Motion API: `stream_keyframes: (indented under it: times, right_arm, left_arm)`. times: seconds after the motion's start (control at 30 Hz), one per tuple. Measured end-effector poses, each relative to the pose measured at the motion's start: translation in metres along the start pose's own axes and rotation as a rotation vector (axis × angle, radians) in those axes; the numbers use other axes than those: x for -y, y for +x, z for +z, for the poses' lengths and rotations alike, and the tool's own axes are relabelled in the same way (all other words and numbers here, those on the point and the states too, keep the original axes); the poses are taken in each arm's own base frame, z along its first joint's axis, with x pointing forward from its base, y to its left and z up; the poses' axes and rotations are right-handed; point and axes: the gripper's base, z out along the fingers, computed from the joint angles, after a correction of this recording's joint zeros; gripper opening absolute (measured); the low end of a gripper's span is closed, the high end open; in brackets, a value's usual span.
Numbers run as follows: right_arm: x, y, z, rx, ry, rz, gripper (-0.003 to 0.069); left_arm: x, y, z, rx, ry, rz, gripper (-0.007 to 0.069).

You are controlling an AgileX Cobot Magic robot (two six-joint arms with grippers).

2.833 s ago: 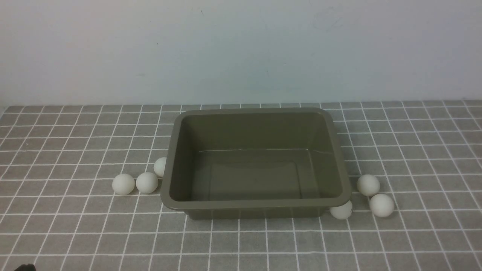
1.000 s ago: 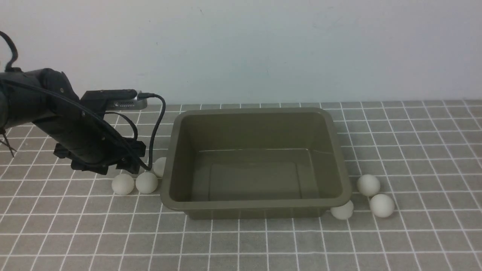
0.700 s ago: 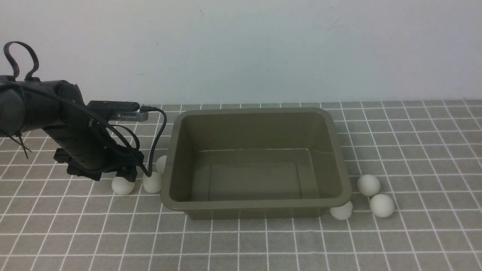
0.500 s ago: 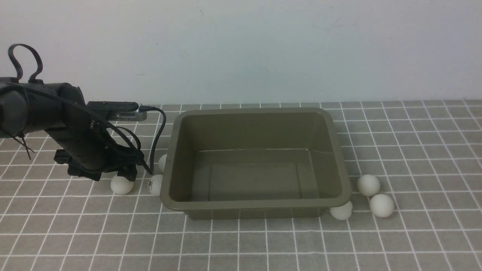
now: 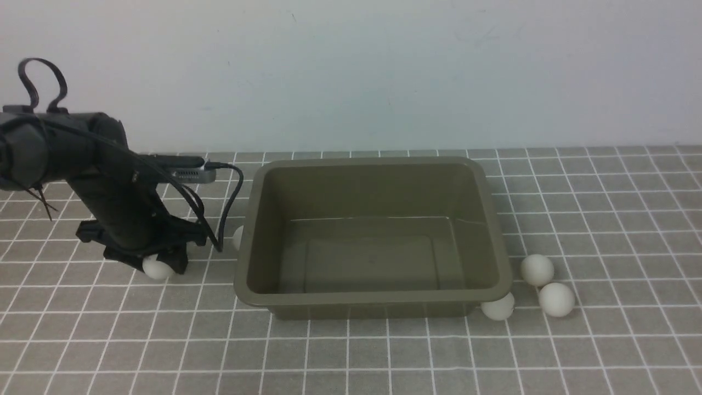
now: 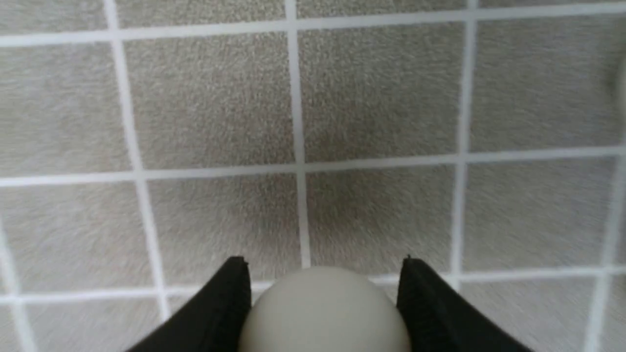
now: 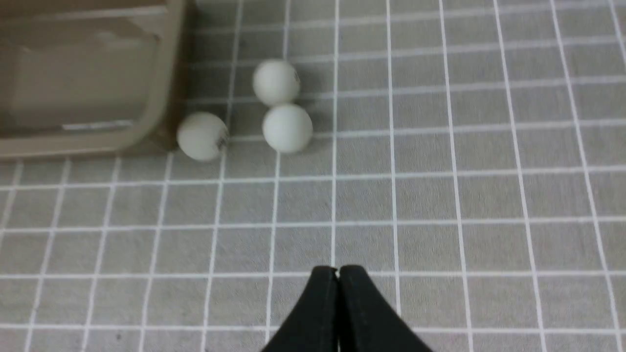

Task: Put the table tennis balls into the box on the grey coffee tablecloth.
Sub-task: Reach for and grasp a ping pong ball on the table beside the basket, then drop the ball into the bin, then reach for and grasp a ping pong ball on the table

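Five table tennis balls (image 5: 536, 269) show, one box (image 5: 373, 299). The left hand (image 6: 323, 261) pinches one ball (image 5: 158, 267) on the grey coffee tablecloth (image 5: 351, 356) left of the box; another ball (image 5: 237, 237) peeks by its left wall, three lie by its right side. The right hand (image 7: 337, 271) is pressed shut
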Motion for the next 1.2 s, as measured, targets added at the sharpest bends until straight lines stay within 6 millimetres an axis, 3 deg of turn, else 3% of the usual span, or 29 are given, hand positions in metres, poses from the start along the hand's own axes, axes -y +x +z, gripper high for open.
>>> stream_keyframes:
  times: [0.1, 0.13, 0.2, 0.27, 0.37, 0.43, 0.57, 0.63, 0.7, 0.73, 0.8, 0.9, 0.93, 0.97, 1.03, 1.07, 1.1, 1.2]
  right_arm:
    - [-0.002, -0.014, 0.035, -0.100, -0.003, 0.015, -0.0006]
    - [-0.002, -0.017, 0.042, -0.116, -0.006, 0.012, -0.0001]
    - [-0.005, -0.026, 0.072, -0.165, -0.041, 0.006, 0.0030]
    - [-0.007, -0.032, 0.093, -0.207, -0.062, -0.002, 0.0067]
    - [-0.009, -0.044, 0.127, -0.255, -0.084, -0.016, 0.0155]
    - [-0.009, -0.053, 0.153, -0.298, -0.082, -0.035, 0.0251]
    - [-0.009, -0.064, 0.187, -0.357, -0.076, -0.042, 0.0393]
    - [-0.013, -0.069, 0.205, -0.382, -0.079, -0.050, 0.0478]
    - [-0.017, -0.070, 0.214, -0.397, -0.084, -0.062, 0.0512]
    - [-0.022, -0.069, 0.225, -0.418, -0.089, -0.076, 0.0540]
    - [-0.029, -0.069, 0.240, -0.435, -0.095, -0.096, 0.0563]
    - [-0.034, -0.065, 0.253, -0.461, -0.093, -0.115, 0.0569]
    - [-0.035, -0.061, 0.264, -0.488, -0.083, -0.122, 0.0563]
    - [-0.034, -0.059, 0.269, -0.503, -0.074, -0.123, 0.0545]
    - [-0.032, -0.055, 0.276, -0.526, -0.062, -0.131, 0.0460]
    - [-0.032, -0.056, 0.276, -0.526, -0.061, -0.133, 0.0446]
    - [-0.032, -0.056, 0.275, -0.542, -0.056, -0.149, 0.0346]
    - [-0.032, -0.064, 0.266, -0.580, -0.050, -0.183, 0.0363]
  left_arm:
    - [0.013, -0.006, -0.046, 0.076, 0.035, 0.036, 0.0342]
    - [0.017, -0.007, -0.052, 0.089, 0.050, 0.049, 0.0342]
    - [0.042, -0.004, -0.078, 0.150, 0.129, 0.121, 0.0342]
    - [0.061, -0.002, -0.086, 0.174, 0.177, 0.189, 0.0342]
    - [0.092, 0.001, -0.082, 0.185, 0.245, 0.291, 0.0342]
    - [0.110, 0.002, -0.068, 0.165, 0.267, 0.327, 0.0342]
    - [0.130, 0.006, -0.044, 0.105, 0.288, 0.333, 0.0362]
    - [0.136, 0.004, -0.038, 0.089, 0.293, 0.332, 0.0461]
    - [0.137, 0.002, -0.040, 0.087, 0.296, 0.326, 0.0519]
    - [0.138, -0.002, -0.045, 0.092, 0.298, 0.322, 0.0572]
    - [0.135, -0.009, -0.063, 0.090, 0.295, 0.306, 0.0595]
    - [0.128, -0.012, -0.080, 0.096, 0.279, 0.295, 0.0549]
    - [0.115, -0.012, -0.102, 0.105, 0.248, 0.283, 0.0421]
    - [0.106, -0.011, -0.115, 0.125, 0.233, 0.269, 0.0342]
    - [0.086, -0.007, -0.136, 0.158, 0.190, 0.248, 0.0140]
    - [0.082, -0.005, -0.140, 0.165, 0.185, 0.240, 0.0112]
    - [0.068, 0.001, -0.150, 0.183, 0.162, 0.213, 0.0056]
    - [0.038, 0.024, -0.153, 0.152, 0.122, 0.141, 0.0004]
